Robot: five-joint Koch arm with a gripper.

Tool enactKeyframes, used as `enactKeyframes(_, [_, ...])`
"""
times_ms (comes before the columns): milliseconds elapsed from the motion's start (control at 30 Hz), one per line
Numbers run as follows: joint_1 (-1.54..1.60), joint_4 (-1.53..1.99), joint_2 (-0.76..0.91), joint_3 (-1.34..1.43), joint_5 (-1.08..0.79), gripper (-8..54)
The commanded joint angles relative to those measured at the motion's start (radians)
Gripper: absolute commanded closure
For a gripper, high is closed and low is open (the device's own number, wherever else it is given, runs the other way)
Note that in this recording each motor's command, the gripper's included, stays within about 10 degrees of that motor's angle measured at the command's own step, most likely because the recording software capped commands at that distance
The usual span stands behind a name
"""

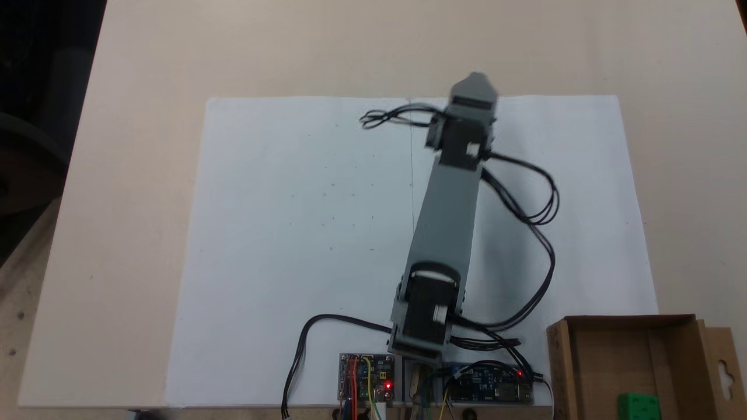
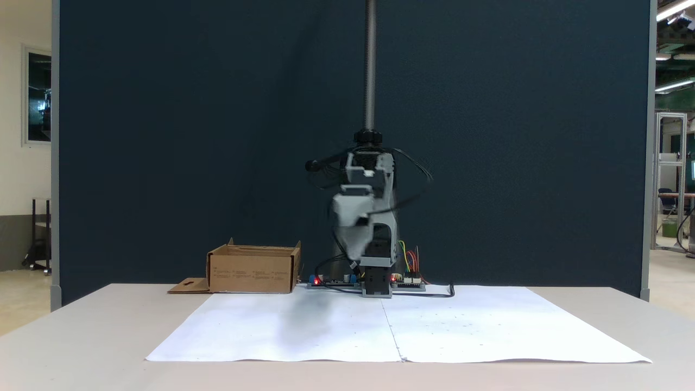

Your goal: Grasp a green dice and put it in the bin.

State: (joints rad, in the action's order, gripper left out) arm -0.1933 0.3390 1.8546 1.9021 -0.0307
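The green dice (image 1: 639, 406) lies inside the brown cardboard bin (image 1: 607, 361) at the bottom right of a fixed view, near the bin's lower edge. From the front, the bin (image 2: 252, 274) stands left of the arm's base and its walls hide the dice. My grey arm stretches out over the white paper, far from the bin. The gripper (image 1: 474, 87) is at the arm's far end; in the front view the gripper (image 2: 355, 254) points down at a slant, raised above the paper and motion-blurred. Its jaws merge into one tapering shape, and nothing shows between them.
A white paper sheet (image 1: 303, 233) covers the middle of the beige table. Circuit boards with red lights (image 1: 367, 378) and black cables (image 1: 531, 210) sit by the arm's base. The bin's flap with a hang-hole (image 1: 723, 367) sticks out sideways. A dark partition (image 2: 217, 136) stands behind.
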Motion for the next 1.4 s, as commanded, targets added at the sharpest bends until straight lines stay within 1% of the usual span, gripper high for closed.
enactKeyframes(0, [0.041, -0.165, 0.107, 0.084, 0.066, 0.5])
enactKeyframes(133, [0.103, -0.319, 0.233, 0.324, 0.058, 0.5])
enactKeyframes(333, [0.147, -0.512, 0.373, 0.583, 0.049, 0.3])
enactKeyframes(567, [0.153, -0.722, 0.492, 0.770, 0.043, 0.3])
enactKeyframes(767, [0.106, -0.906, 0.506, 0.881, 0.043, 0.2])
enactKeyframes(967, [0.124, -1.112, 0.508, 1.054, 0.009, 0.6])
enactKeyframes(1367, [0.163, -1.500, 0.511, 1.227, -0.003, 0.0])
